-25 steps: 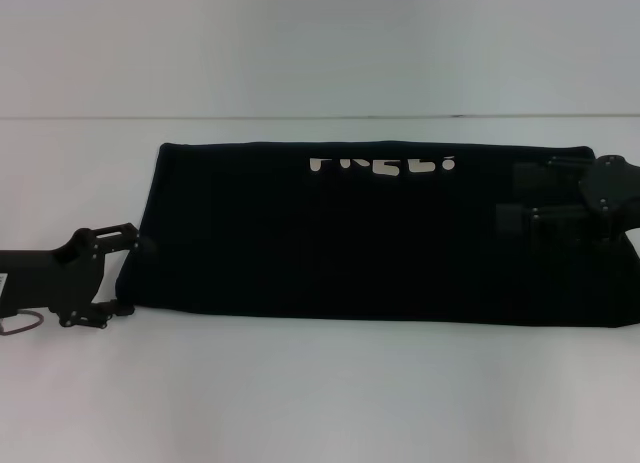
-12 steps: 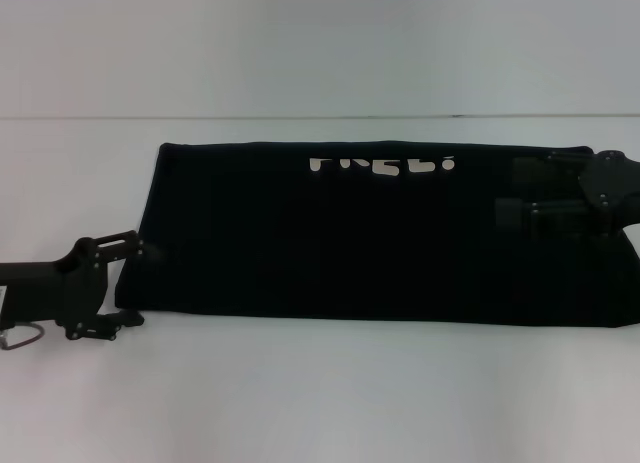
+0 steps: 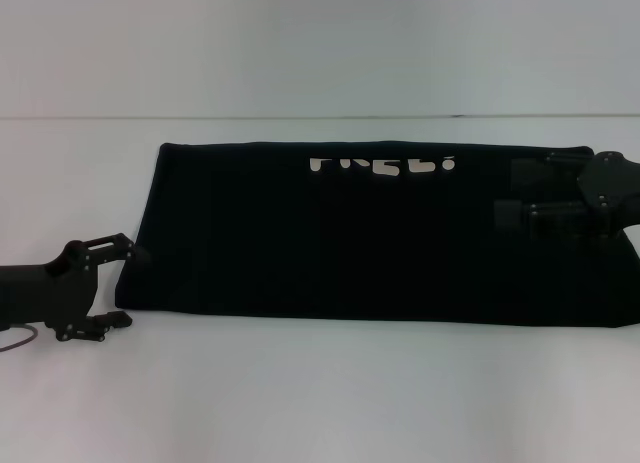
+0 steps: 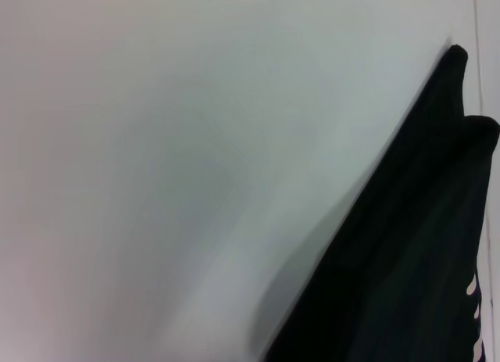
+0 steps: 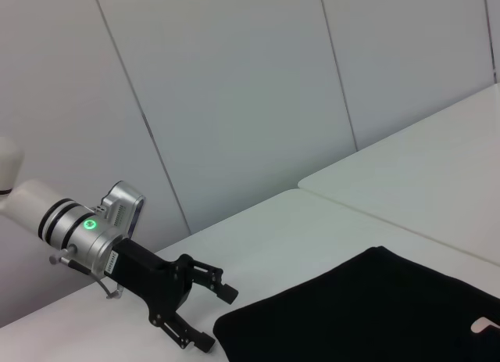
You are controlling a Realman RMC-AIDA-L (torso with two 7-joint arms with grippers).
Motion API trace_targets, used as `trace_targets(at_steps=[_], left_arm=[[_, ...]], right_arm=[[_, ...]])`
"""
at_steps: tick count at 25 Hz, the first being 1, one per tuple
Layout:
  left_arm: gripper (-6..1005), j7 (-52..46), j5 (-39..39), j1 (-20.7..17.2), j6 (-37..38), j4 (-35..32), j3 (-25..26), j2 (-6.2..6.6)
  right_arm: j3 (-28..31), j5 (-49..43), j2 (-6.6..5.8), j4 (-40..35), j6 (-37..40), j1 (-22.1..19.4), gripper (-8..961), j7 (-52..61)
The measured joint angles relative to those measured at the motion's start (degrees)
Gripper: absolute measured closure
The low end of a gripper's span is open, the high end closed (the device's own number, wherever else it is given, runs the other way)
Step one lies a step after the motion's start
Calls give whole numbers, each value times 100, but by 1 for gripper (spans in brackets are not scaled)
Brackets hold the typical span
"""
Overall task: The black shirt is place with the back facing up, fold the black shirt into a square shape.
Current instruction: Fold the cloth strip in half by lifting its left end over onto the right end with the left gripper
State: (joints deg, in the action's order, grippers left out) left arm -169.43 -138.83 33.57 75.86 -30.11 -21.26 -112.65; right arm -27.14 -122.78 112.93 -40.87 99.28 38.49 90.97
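Observation:
The black shirt [image 3: 350, 243] lies flat on the white table [image 3: 300, 403], folded into a long band, with white lettering [image 3: 382, 165] near its far edge. It also shows in the left wrist view [image 4: 406, 284] and the right wrist view [image 5: 367, 315]. My left gripper [image 3: 122, 283] is open and empty, just off the shirt's near left corner. It shows in the right wrist view too [image 5: 217, 319], with its jaws apart beside the cloth edge. My right gripper [image 3: 510, 191] is over the shirt's right end, pointing left, with its jaws apart.
Bare white table surrounds the shirt in front, behind and to the left. A seam between table tops [image 3: 300, 118] runs behind the shirt. Grey wall panels [image 5: 234, 88] stand beyond the table.
My left gripper has shifted only slightly toward the front, still at the shirt's left edge. My right gripper has barely moved.

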Motion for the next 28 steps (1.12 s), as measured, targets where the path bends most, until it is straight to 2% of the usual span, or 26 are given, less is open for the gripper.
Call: trace_targets(at_steps=[28], left_arm=[[105, 158, 58, 110, -425, 76, -57, 1]], right_arm=[[-11, 123, -29, 0, 69, 9, 38, 52]])
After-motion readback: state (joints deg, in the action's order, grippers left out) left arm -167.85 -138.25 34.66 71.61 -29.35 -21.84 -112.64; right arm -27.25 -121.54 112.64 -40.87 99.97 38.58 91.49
